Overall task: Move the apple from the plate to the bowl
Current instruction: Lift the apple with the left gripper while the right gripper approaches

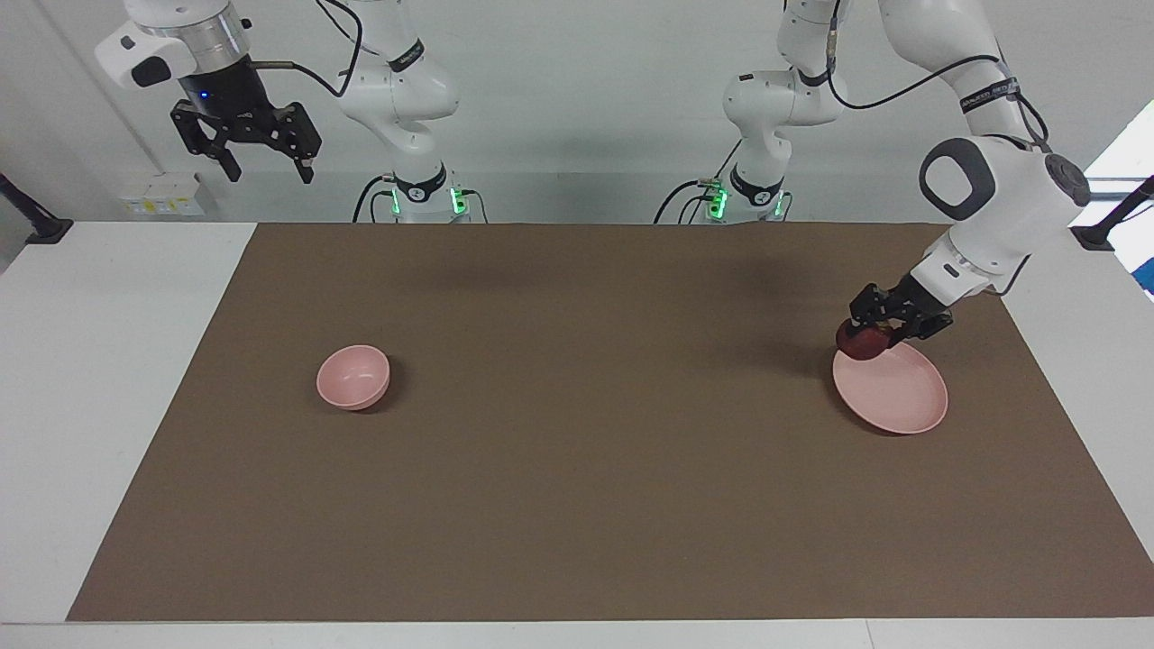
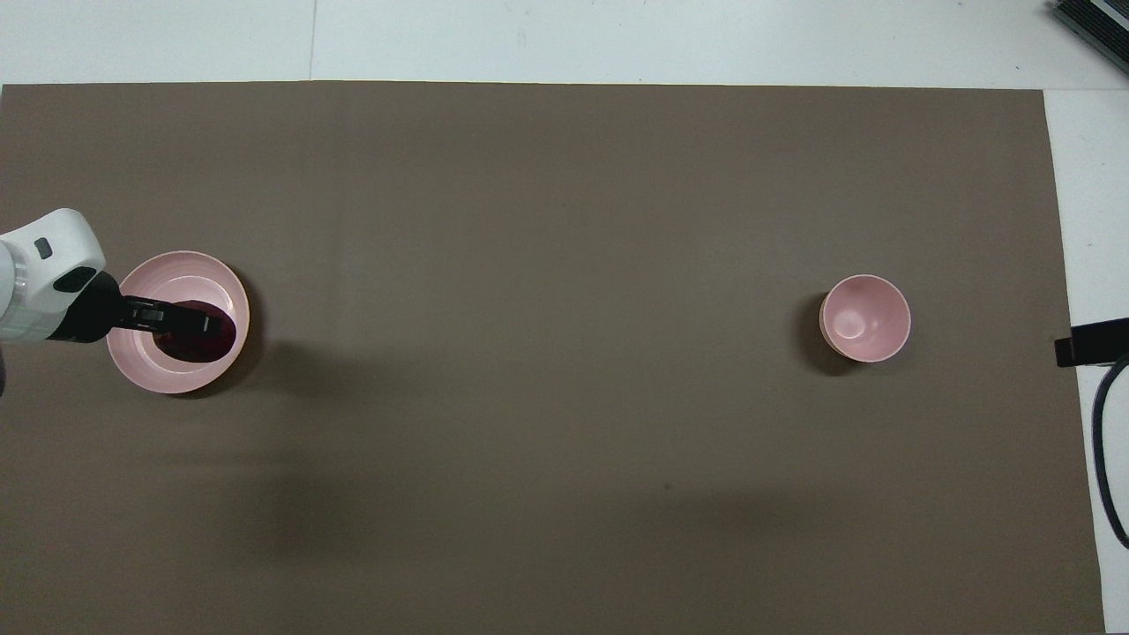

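The table [image 1: 108,379] has a smooth white top with a faint sheen, and most of it is covered by a brown mat [image 1: 577,505] that looks matt and slightly fibrous, like paper or thin felt, with no shine at all. The plate [image 1: 902,397] and the bowl [image 1: 353,377] both look like pale pink plastic, smooth and matt, the plate showing faint rings in the overhead view. The apple [image 1: 863,342] has a dark red skin with a dull gloss. The arms wear glossy white plastic shells; the left tool [image 1: 879,326] and right tool [image 1: 268,169] are matt black, the right one under a brushed metal collar.
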Robot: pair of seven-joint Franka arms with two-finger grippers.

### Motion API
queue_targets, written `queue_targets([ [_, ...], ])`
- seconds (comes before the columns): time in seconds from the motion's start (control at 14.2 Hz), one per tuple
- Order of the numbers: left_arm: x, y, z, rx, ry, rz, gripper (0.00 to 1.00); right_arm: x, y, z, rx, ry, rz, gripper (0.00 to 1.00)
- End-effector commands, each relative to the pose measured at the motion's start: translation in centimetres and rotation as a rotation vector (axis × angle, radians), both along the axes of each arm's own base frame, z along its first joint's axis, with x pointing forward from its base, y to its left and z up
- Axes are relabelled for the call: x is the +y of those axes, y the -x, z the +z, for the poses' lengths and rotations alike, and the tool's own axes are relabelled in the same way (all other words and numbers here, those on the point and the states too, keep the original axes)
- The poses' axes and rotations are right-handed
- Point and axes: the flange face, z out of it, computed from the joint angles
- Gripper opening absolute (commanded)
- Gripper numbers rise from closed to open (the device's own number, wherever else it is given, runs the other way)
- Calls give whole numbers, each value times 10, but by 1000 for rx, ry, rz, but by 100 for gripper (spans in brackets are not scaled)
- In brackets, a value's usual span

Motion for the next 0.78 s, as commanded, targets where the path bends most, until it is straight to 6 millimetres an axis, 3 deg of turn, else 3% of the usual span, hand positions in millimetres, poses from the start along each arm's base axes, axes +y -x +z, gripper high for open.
queue_targets([
  [0.0,-55,6,10,28,71,37,0,6,6,-14,9,-54,-27,100],
  [0.14,-78,5,16,35,167,77,0,18,1,-27,15,-98,-133,100],
  [0.42,-132,9,27,86,392,173,0,74,-9,-58,33,-202,-328,100],
  [0.7,-191,12,39,92,544,288,0,104,-24,-72,95,-367,-580,100],
])
